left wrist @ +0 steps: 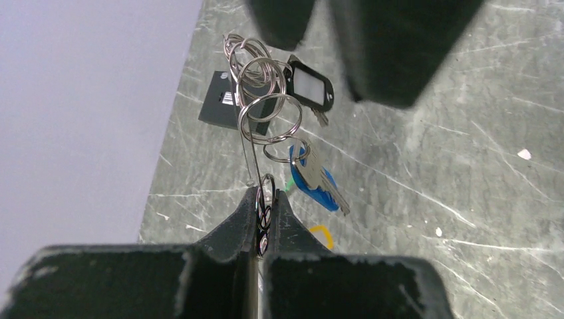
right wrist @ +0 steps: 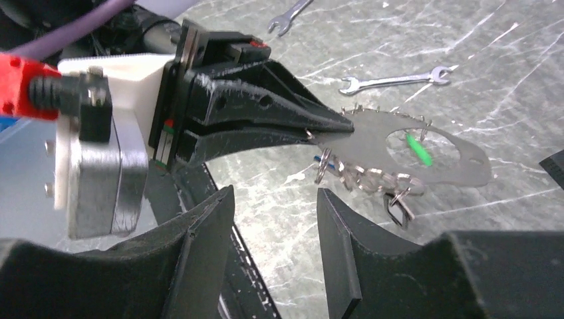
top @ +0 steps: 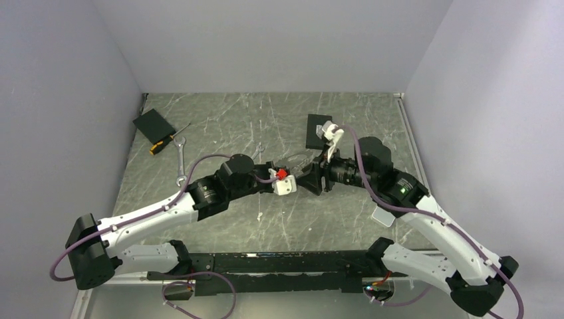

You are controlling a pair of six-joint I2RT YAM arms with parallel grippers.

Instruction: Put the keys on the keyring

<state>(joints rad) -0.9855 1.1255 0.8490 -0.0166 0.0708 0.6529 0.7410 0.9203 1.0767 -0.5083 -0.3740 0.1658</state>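
My left gripper (left wrist: 266, 201) is shut on the flat metal plate of the keyring (left wrist: 269, 113), whose silver split rings hang in a cluster just beyond the jaws. A blue-headed key (left wrist: 318, 178) and a black tag with a pale window (left wrist: 310, 86) dangle from those rings. In the right wrist view the left gripper (right wrist: 342, 123) holds the keyring's flat plate (right wrist: 372, 178) above the table. My right gripper (right wrist: 274, 193) stands open just above and in front of it, with nothing between its fingers. From above, both grippers meet mid-table at the keyring (top: 297, 159).
Two silver wrenches (right wrist: 396, 80) (right wrist: 289, 16) lie on the marble-patterned table beyond the keyring. A black pad (top: 153, 124) and an orange-handled screwdriver (top: 166, 141) sit at the back left. A black card (top: 318, 131) lies at the back centre. Grey walls enclose the table.
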